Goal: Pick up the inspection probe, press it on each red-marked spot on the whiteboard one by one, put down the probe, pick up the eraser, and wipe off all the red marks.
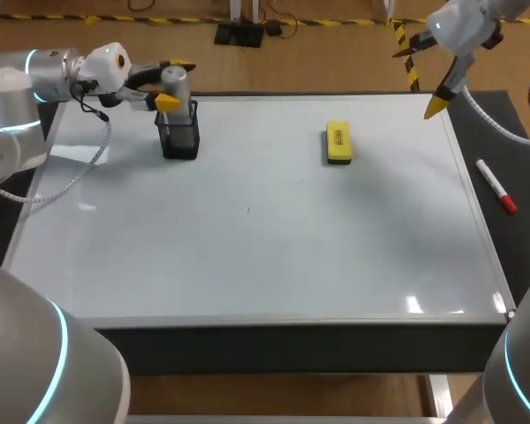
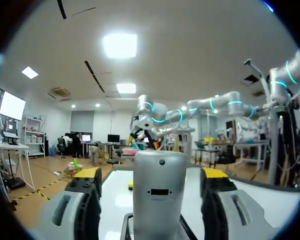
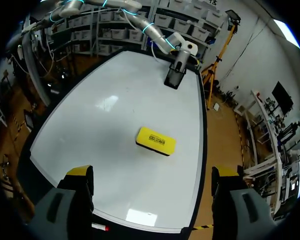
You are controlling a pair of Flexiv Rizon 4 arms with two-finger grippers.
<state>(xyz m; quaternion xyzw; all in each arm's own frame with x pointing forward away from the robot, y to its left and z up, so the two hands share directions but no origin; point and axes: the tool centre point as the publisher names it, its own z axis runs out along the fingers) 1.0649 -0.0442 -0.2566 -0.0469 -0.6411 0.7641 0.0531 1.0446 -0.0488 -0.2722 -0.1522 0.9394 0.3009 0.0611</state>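
Observation:
The silver inspection probe [image 1: 175,81] stands upright in a black mesh holder [image 1: 180,137] at the whiteboard's far left. My left gripper [image 1: 175,85] straddles the probe's top, open. In the left wrist view the probe [image 2: 159,187] rises between the fingers [image 2: 85,200] with a gap on each side, and the holder's rim [image 2: 128,222] shows below. The yellow eraser [image 1: 338,143] lies flat on the whiteboard [image 1: 247,238], far of centre. My right gripper [image 1: 439,102] hangs open above the board's far right corner, looking down on the eraser [image 3: 155,140] and holder [image 3: 175,76].
A red-capped marker [image 1: 496,185] lies on the dark table strip right of the whiteboard, also seen as the marker [image 3: 100,227] under my right gripper [image 3: 152,175]. The board's framed edge [image 1: 477,212] separates it from that strip.

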